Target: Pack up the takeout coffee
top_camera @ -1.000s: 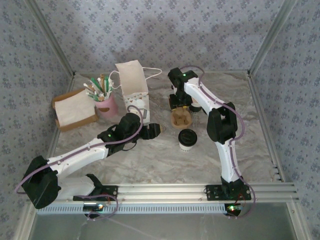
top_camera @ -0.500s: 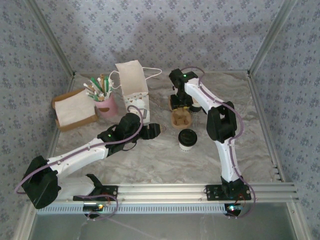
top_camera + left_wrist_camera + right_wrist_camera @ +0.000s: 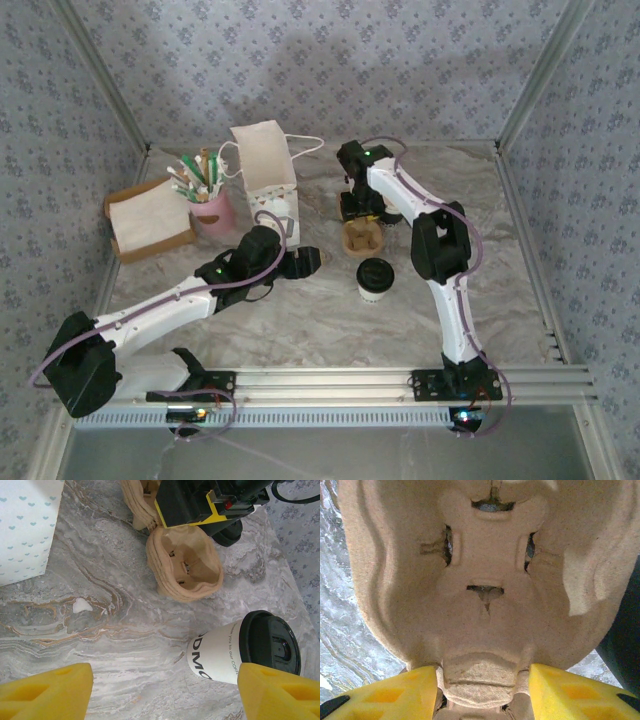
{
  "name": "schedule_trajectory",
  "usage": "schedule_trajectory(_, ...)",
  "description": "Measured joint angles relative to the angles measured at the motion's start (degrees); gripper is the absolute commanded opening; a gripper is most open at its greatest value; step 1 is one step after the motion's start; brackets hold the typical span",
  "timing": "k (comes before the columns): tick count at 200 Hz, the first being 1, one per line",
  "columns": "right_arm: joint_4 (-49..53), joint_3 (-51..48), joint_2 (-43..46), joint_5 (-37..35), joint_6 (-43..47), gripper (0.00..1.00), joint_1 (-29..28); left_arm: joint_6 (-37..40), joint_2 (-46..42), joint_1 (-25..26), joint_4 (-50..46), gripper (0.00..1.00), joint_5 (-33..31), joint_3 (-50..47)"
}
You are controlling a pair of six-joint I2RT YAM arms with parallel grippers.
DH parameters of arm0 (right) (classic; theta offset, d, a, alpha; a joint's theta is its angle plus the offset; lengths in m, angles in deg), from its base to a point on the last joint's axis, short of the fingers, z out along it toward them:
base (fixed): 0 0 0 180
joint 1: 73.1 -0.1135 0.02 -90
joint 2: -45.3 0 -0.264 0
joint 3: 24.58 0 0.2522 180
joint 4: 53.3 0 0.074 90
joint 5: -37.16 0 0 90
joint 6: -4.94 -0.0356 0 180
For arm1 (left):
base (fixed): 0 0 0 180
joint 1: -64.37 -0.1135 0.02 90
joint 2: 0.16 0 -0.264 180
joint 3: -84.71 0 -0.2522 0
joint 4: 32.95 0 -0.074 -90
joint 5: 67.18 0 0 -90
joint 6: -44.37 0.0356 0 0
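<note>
Right arm (image 3: 440, 250) is creeping slightly left since a second ago. Right gripper (image 3: 482, 690) is sitting half-spread astride carrier's (image 3: 185, 562) centre ridge; clamped or not, can't tell. Left gripper (image 3: 162, 695) is hanging wide, empty. Takeout coffee (image 3: 225, 652) is standing mid-desk (image 3: 100, 605), just nearside of carrier. Probably light, crushable: gripping wall below lid (image 3: 270, 642), gently.

High rear overview and close wrist views share the carrier (image 3: 362, 238).

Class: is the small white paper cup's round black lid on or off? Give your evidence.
On. The round black lid covers the mouth of the small white paper cup.
</note>
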Motion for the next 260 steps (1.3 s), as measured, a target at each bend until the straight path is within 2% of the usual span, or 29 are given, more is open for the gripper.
schedule_trajectory(56, 0.04, 0.26, -0.44, 0.00, -0.02, 0.52, 0.00, 0.00, -0.70, 0.00, -0.02, 0.77, 0.00, -0.15)
schedule_trajectory(94, 0.04, 0.44, -0.66, 0.00, -0.26, 0.44, 0.00, 0.00, -0.68, 0.00, -0.02, 0.76, -0.02, -0.15)
schedule_trajectory(148, 0.28, 0.66, -0.66, 0.00, -0.42, 0.39, -0.04, 0.00, -0.74, 0.00, -0.02, 0.76, -0.02, -0.15)
schedule_trajectory(260, 0.81, 0.76, -0.57, 0.00, -0.39, 0.38, -0.04, 0.00, -1.05, 0.00, -0.02, 0.76, 0.00, -0.15)
